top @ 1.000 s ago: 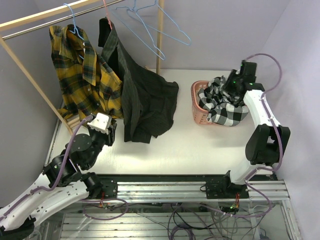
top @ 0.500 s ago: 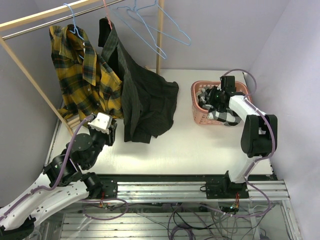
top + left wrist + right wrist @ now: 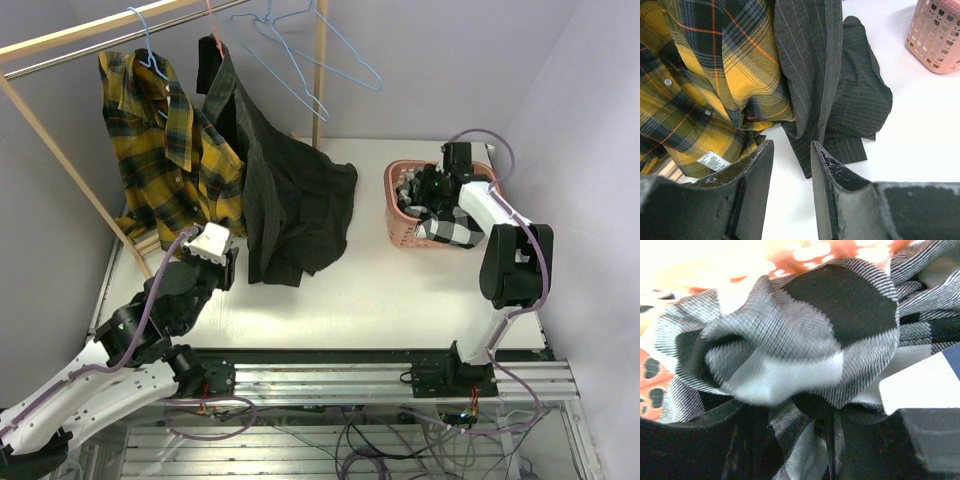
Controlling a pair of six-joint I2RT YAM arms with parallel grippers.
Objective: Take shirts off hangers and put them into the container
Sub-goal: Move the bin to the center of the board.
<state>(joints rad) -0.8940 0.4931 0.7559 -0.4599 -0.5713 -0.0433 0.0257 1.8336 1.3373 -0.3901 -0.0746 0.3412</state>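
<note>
Right pincer (image 3: 428,190) sits in the black-and-white checked shirt (image 3: 455,232) in the pink plastic basket (image 3: 392,205); can't tell its grip. Left pincer (image 3: 791,150) gapes empty.

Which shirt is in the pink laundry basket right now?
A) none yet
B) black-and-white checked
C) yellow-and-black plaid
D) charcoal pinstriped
B: the black-and-white checked shirt is bunched in the salmon-pink laundry basket and spills over its near rim, while the yellow-and-black plaid shirt and the charcoal pinstriped shirt hang at the rack.
</note>
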